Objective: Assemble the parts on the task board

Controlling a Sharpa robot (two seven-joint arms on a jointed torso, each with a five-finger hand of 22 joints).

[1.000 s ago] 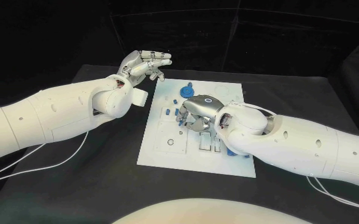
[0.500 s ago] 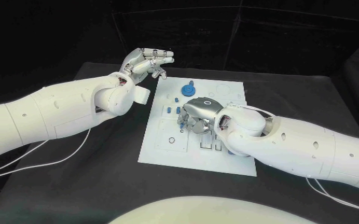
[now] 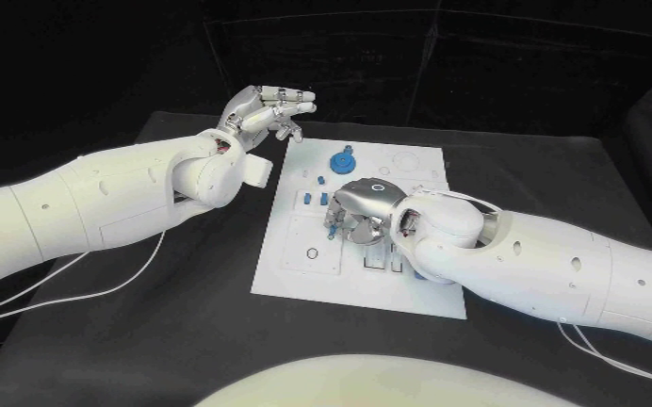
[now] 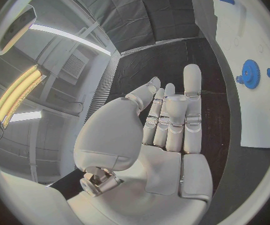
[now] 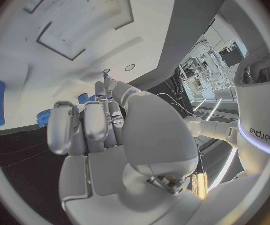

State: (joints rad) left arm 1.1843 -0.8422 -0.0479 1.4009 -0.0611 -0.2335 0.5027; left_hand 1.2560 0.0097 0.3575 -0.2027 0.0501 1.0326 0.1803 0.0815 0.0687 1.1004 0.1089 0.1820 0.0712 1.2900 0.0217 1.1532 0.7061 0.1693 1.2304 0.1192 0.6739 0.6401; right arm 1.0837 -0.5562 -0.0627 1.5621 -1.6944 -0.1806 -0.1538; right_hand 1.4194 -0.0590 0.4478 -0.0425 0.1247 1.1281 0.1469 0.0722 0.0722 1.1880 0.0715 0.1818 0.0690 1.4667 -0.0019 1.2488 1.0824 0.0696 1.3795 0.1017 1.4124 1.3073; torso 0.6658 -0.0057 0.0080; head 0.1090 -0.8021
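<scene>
Blue peg sat pinched in the right hand's fingers, low over the board (white, on the black surface); the left hand hovered apart, fingers loosely spread, gripping nothing.

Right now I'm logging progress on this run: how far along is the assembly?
Early to midway, I'd judge. Done: a blue gear stands at the far end of the task board. In hand: the right hand is low over the board's middle, its fingertips at a small blue part; whether it grips it is unclear. The left hand hovers beyond the board, holding nothing. Left: several small blue pieces lie loose.
</scene>
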